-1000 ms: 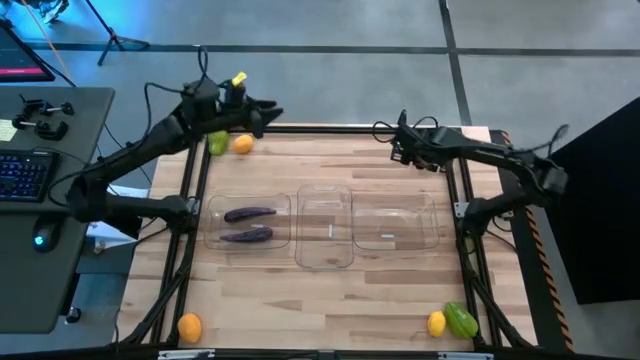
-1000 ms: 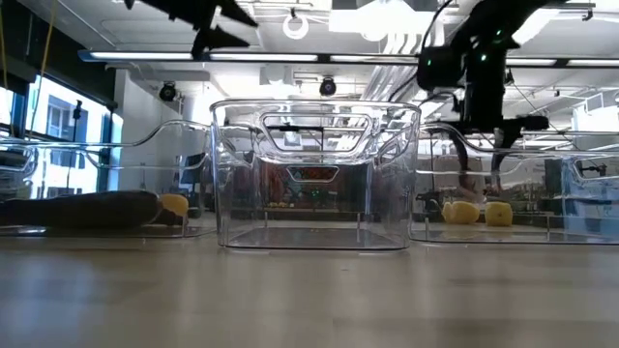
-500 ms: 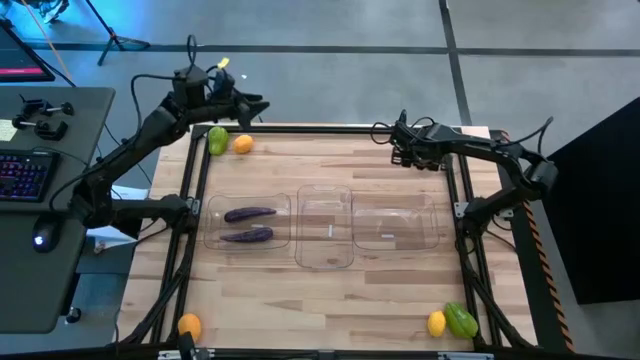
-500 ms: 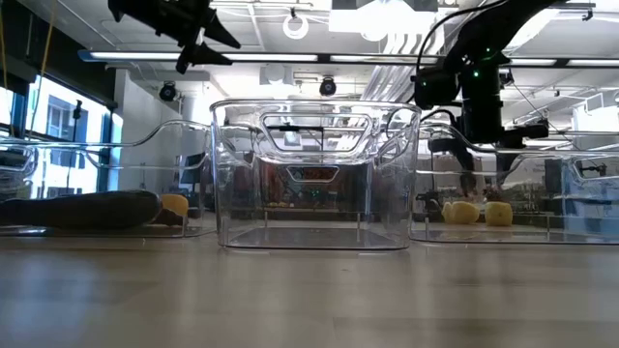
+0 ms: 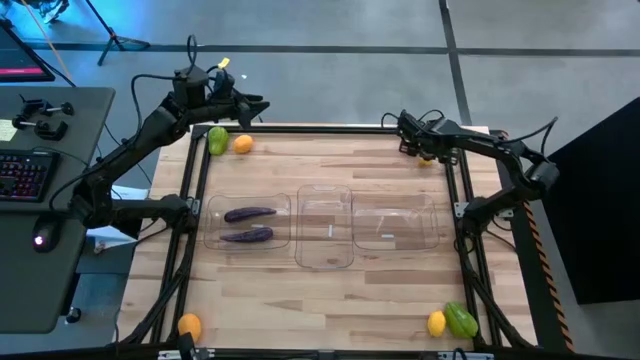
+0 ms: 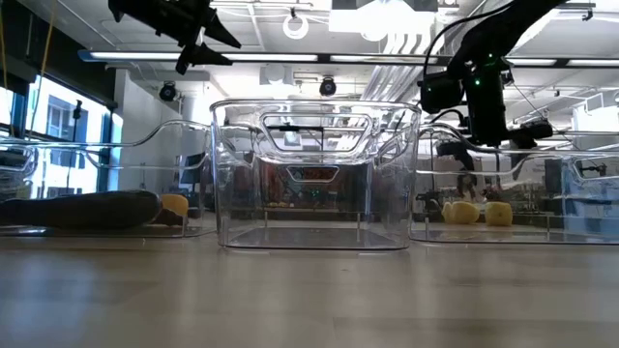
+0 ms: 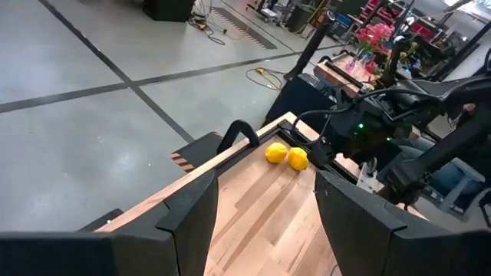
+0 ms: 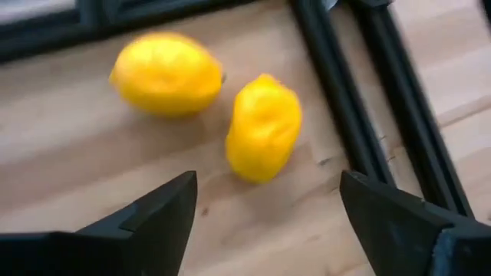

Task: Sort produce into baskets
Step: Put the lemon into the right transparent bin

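Eggplants (image 5: 249, 224) fill left basket (image 5: 214, 238) — both grippers (image 8: 265, 222) spread, empty.

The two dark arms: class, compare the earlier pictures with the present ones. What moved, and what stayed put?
The left pincer swung back from above the table's far left corner to just beyond its edge, then held. The right pincer, open, moved further into the far right corner, over two yellow lemons. Nothing was gripped or released. The two purple eggplants in the left clear plastic bin stayed put.
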Available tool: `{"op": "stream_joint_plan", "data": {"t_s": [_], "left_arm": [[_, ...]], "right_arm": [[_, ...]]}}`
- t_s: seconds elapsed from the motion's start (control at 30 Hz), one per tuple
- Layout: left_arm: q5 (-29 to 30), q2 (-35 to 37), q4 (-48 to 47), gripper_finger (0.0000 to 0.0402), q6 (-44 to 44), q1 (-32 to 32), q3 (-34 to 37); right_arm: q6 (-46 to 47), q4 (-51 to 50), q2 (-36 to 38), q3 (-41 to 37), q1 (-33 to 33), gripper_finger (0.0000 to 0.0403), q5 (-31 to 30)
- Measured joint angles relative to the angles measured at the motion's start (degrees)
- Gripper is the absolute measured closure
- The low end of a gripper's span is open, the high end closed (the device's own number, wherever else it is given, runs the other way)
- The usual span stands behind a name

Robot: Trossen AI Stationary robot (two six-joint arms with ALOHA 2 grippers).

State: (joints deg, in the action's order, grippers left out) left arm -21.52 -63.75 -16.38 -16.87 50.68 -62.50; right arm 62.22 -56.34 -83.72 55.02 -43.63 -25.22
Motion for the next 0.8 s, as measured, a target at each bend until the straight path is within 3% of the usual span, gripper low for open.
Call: {"op": "stream_joint_plan", "data": {"t_s": [0.1,0.47,0.63,0.8], "left_arm": [[0.0,0.0,0.0,0.0195,-0.6,0.0,0.0],[0.0,0.0,0.0,0.0195,-2.5,0.0,0.0],[0.0,0.0,0.0,0.0195,-3.6,-0.1,0.0],[0.1,0.0,-0.1,0.0195,-3.6,-0.1,0.0]], "right_arm": [[-1.1,0.3,0.0,0.0,0.2,0.0089,2.3],[0.3,3.1,0.1,-2.5,0.0,0.0089,-3.3],[5.0,9.5,0.0,-8.3,-2.5,0.0089,-3.0],[2.2,20.4,0.0,-11.8,-4.2,0.0089,-3.1]]}}
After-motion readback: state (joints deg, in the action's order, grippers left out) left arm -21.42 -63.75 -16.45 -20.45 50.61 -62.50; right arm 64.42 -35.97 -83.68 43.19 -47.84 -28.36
